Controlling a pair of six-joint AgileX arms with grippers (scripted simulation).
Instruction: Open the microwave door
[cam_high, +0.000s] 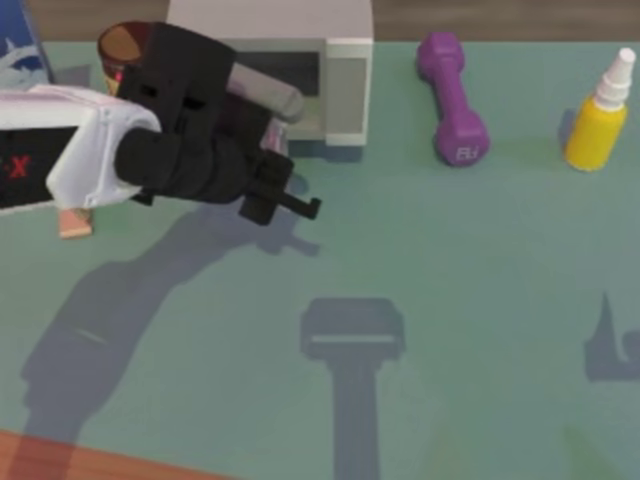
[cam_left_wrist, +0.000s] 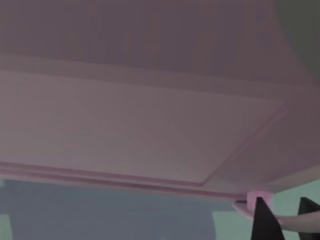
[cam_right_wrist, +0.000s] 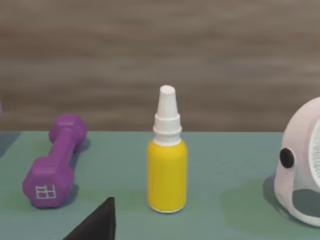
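The left tool (cam_high: 300, 205) (fingers apart at the microwave door (cam_left_wrist: 150, 125) handle) should swing wide, following the hinge arc, keeping the microwave (cam_high: 345, 90) unmoved.

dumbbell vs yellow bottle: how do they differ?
The purple dumbbell lies on its side; the yellow bottle stands upright. The dumbbell is one colour; the bottle has a white nozzle cap. In the top view the dumbbell sits nearer the microwave. Both rest untouched on the table.
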